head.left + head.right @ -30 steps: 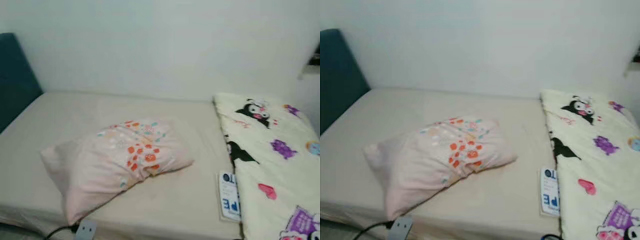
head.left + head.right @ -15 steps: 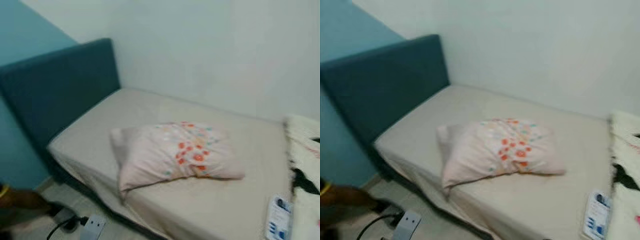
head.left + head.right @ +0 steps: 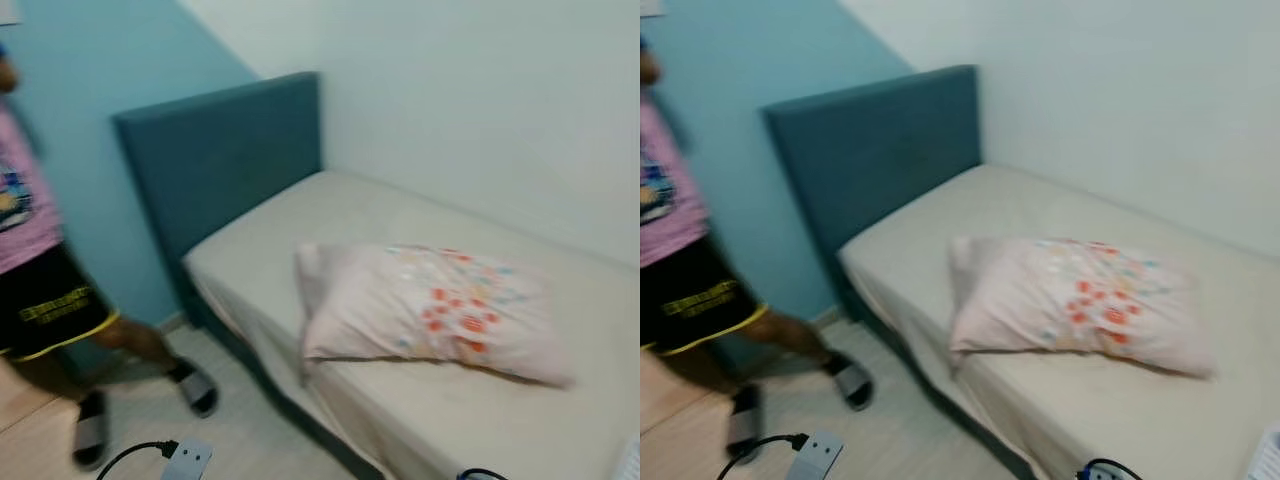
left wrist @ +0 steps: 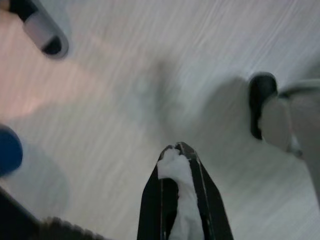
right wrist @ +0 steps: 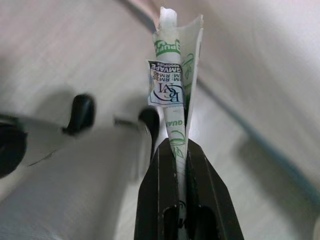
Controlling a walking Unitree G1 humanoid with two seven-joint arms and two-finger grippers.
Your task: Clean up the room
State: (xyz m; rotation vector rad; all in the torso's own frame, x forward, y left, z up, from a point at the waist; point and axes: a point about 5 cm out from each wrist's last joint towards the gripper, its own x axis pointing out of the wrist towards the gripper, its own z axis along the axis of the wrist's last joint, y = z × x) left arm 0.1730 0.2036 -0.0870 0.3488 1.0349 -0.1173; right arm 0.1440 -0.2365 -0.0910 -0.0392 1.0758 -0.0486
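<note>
Ahead of me the bed runs from near right to far left, its teal headboard standing against the blue wall at the far left. On the bare mattress lies a pale pink pillow with orange and teal spots, toward the near edge. To the left a person in a pink top, black shorts and slides stands on the light floor, blurred. Low in my head views a grey part of my own body with a black cable shows.

My wrist cameras add what my head views lack. My left pincer hangs over the floor, its fingers together on a wad of white tissue. My right pincer is clamped on a folded white wrapper with green print and a price label, held upright above the floor.
</note>
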